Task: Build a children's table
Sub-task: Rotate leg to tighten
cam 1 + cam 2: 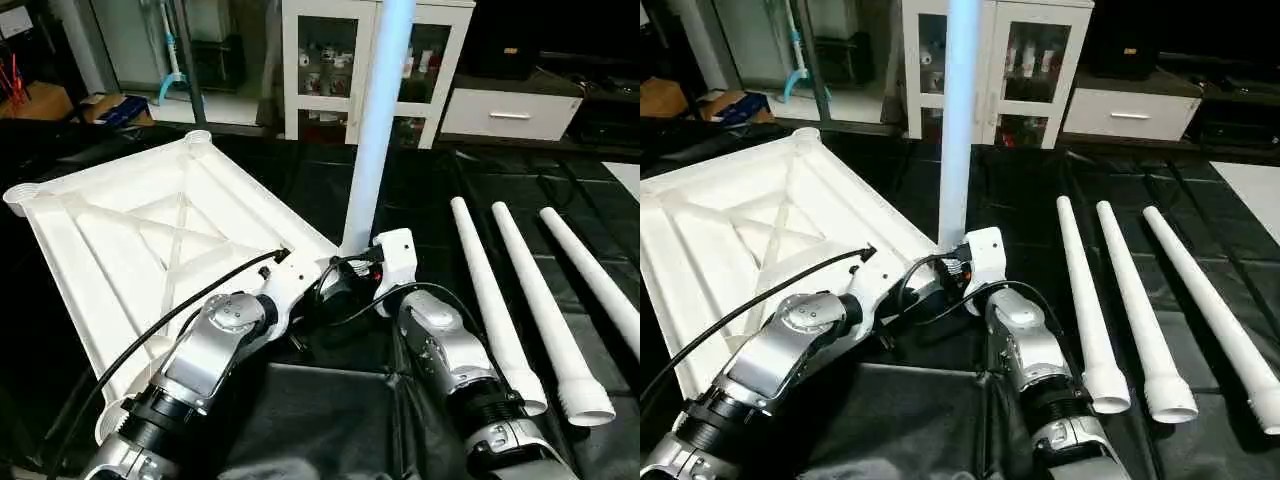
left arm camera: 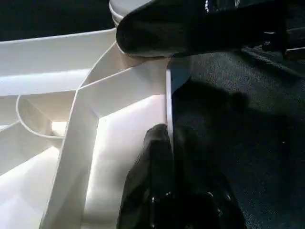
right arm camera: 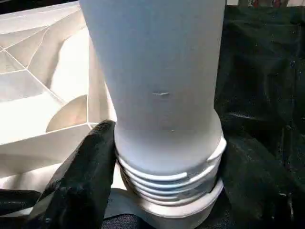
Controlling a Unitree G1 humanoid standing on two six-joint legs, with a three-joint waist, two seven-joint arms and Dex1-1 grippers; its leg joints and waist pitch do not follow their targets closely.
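The white table top (image 1: 150, 250) lies ribs-up on the black-covered floor (image 1: 420, 190). One leg (image 1: 375, 120) stands upright in its near corner socket, threads partly exposed, so not fully screwed home. The right gripper (image 3: 157, 186) has its jaws clamped around that leg's base; the left gripper (image 2: 169, 157) has jaws together, pinching the top's rim. Three loose legs (image 1: 545, 300) lie alongside, still to fit.
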